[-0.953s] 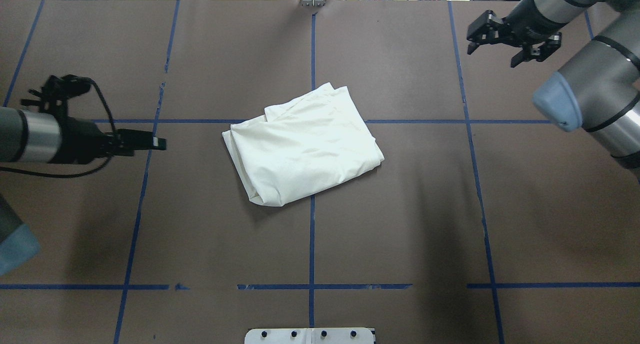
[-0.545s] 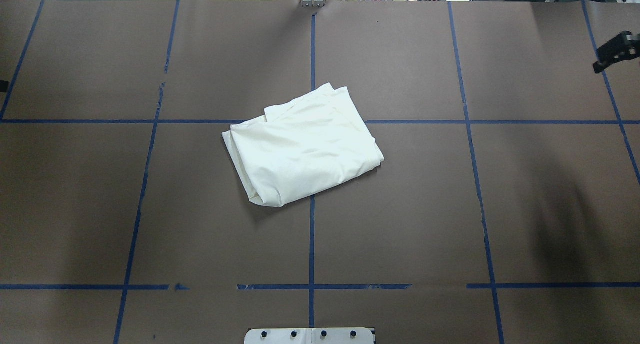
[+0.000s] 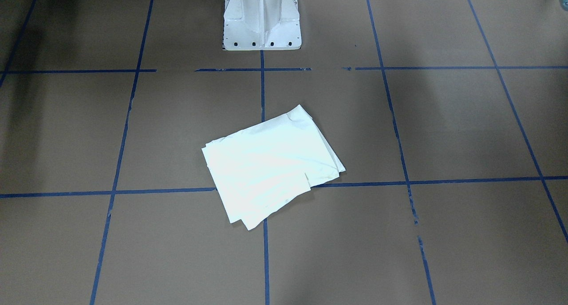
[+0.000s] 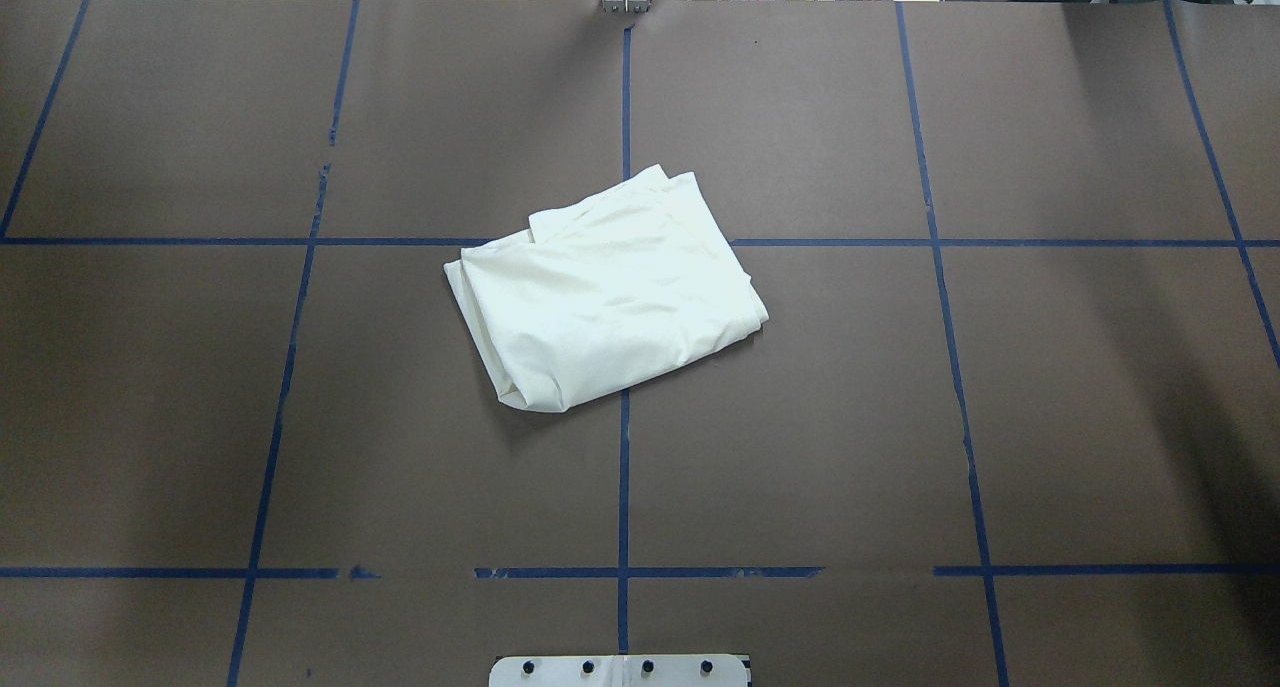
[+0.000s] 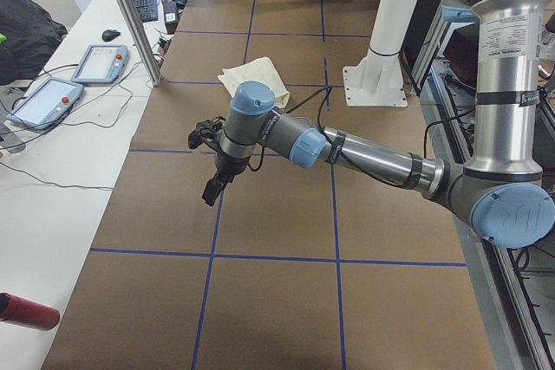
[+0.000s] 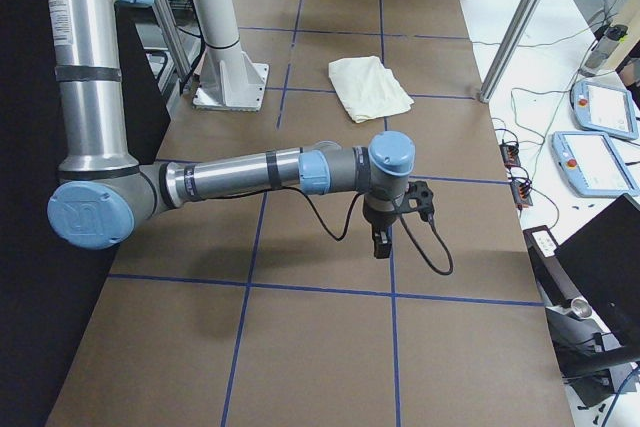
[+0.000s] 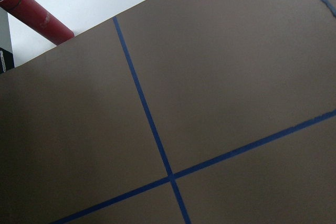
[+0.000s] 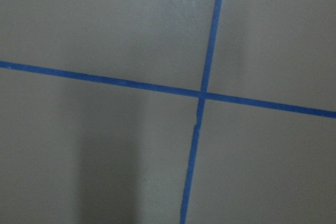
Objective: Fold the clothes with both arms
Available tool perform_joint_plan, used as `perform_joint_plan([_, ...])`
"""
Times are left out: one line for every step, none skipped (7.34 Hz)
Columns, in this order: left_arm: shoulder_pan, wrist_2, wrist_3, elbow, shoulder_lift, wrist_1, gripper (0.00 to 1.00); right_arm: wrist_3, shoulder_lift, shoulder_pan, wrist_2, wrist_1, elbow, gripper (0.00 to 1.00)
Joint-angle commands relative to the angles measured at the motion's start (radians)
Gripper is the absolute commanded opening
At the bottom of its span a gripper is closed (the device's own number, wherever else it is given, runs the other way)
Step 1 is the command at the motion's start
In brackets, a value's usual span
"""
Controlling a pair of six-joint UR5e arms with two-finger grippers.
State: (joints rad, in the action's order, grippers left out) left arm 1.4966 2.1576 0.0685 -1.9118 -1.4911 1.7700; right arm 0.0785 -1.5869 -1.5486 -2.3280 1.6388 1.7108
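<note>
You are looking at a brown-covered bench (image 4: 850,437) marked into squares by blue tape lines (image 4: 623,487). The cream-white T-shirt (image 4: 605,292) lies folded into a compact, slightly skewed rectangle near the bench's middle, plain side up, straddling a crossing of the tape lines, with nothing touching it. The white pedestal base (image 3: 262,18) stands at the robot's edge of the bench, apart from the shirt. The left arm (image 5: 364,153) reaches low over the bench's left end, and its left hand (image 5: 207,166) hangs above the surface, well apart from the shirt. The right arm (image 6: 240,175) does likewise at the opposite end, its right hand (image 6: 382,235) pointing down. You cannot tell from these side views how wide either hand stands.
</note>
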Motion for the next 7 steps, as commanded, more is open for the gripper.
perform_joint_plan([0.034,0.085,-0.030,0.002,0.057,0.028,1.00,0.030,-0.059,-0.041,-0.036,-0.008,0.004,1.00])
perform_joint_plan([0.034,0.084,-0.035,0.049,0.057,0.069,1.00,0.030,-0.076,-0.042,-0.031,-0.010,0.009,1.00])
perform_joint_plan([0.036,0.084,-0.027,0.109,0.077,0.074,1.00,0.027,-0.073,-0.044,-0.031,-0.010,0.018,1.00])
perform_joint_plan([0.034,0.085,-0.027,0.181,0.063,0.056,1.00,0.023,-0.077,-0.044,-0.036,-0.007,0.010,1.00])
perform_joint_plan([0.036,0.085,-0.027,0.198,0.081,0.049,1.00,0.021,-0.079,-0.045,-0.039,-0.004,0.007,1.00])
perform_joint_plan([0.036,0.085,-0.027,0.204,0.084,-0.007,1.00,0.020,-0.079,-0.045,-0.039,-0.004,0.003,1.00])
perform_joint_plan([0.037,0.087,-0.027,0.188,0.084,-0.058,1.00,0.020,-0.079,-0.045,-0.040,-0.002,0.001,1.00])
